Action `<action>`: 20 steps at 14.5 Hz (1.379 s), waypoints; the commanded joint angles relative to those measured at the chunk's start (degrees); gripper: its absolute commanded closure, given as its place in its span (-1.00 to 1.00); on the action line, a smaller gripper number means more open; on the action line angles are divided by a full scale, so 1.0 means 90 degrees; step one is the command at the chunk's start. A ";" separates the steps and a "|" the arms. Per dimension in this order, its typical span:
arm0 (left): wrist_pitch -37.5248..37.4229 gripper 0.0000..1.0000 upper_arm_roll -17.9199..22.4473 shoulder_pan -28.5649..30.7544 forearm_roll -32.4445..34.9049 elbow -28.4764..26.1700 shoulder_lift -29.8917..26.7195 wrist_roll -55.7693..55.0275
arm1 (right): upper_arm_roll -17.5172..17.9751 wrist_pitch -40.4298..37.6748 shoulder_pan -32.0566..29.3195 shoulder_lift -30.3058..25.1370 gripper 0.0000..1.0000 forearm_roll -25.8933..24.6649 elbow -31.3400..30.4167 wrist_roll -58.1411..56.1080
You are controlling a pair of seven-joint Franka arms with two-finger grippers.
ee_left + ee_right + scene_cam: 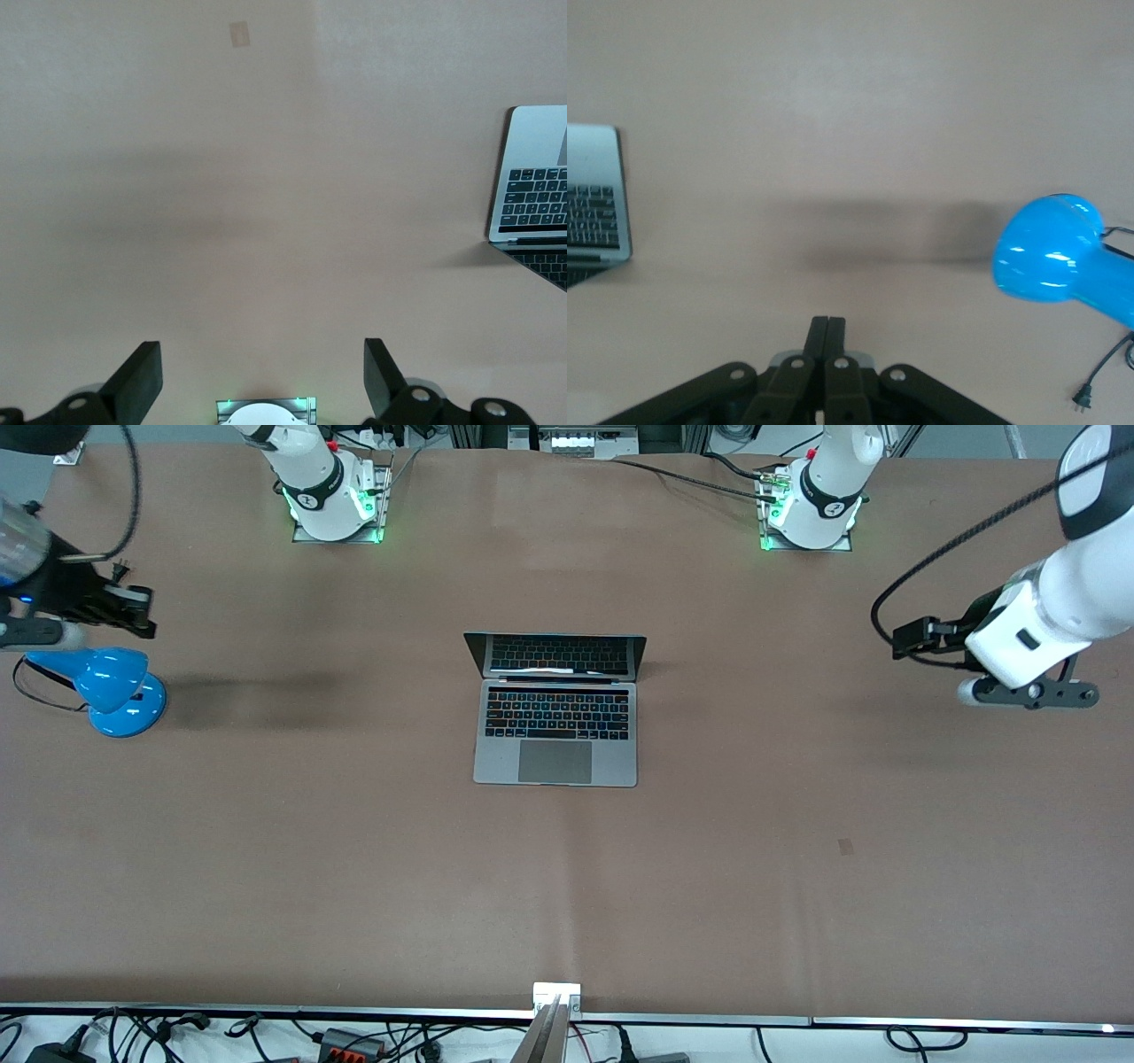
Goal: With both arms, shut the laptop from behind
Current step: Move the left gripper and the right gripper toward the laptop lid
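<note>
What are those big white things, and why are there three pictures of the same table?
The white things are two robot arms bolted to a brown table. One picture looks down from a high camera. The other two come from small cameras on the arms' wrists.

In the middle lies an open laptop, its screen up. The arms are meant to shut it, but neither touches it yet.

The left gripper hangs over the table at the left arm's end, fingers spread wide. The right gripper hangs at the right arm's end, fingers pressed together, holding nothing. Just below it stands a blue desk lamp with a black cord.
</note>
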 commanded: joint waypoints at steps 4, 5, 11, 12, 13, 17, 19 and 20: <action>-0.0251 0.43 -0.0007 -0.0037 -0.0117 0.0506 0.0468 0.0579 | -0.0024 -0.0008 0.0750 -0.0064 1.00 0.0760 -0.0824 0.0414; -0.0339 0.78 -0.0007 -0.0076 -0.0117 0.0515 0.0477 0.0579 | -0.0024 0.0040 0.0866 -0.0054 1.00 0.0955 -0.0931 0.0424; -0.0691 0.98 -0.0192 -0.0321 -0.0993 0.0009 0.0351 0.0443 | -0.0024 0.0420 0.1724 0.0228 1.00 0.2333 -0.1459 0.0695; -0.0652 0.98 -0.0319 -0.0321 -0.1286 -0.0176 0.0244 0.0230 | -0.0024 0.0557 0.2036 0.0268 1.00 0.2412 -0.1518 0.0939; -0.0652 0.98 -0.0475 -0.0330 -0.1463 -0.0265 0.0195 -0.0101 | -0.0024 0.0703 0.2406 0.0345 1.00 0.2412 -0.1538 0.1202; -0.0632 0.98 -0.1587 -0.0291 -0.1601 -0.0646 -0.0098 -0.1041 | -0.0034 0.1172 0.3336 0.0814 1.00 0.2616 -0.1548 0.2101; -0.0216 0.98 -0.1735 -0.0272 -0.1951 -0.1394 -0.0536 -0.1051 | -0.0034 0.1494 0.3707 0.1019 1.00 0.2676 -0.1548 0.2347; 0.0281 0.98 -0.1736 -0.0301 -0.2214 -0.2056 -0.0944 -0.1051 | -0.0034 0.1670 0.3834 0.1146 1.00 0.2676 -0.1538 0.2425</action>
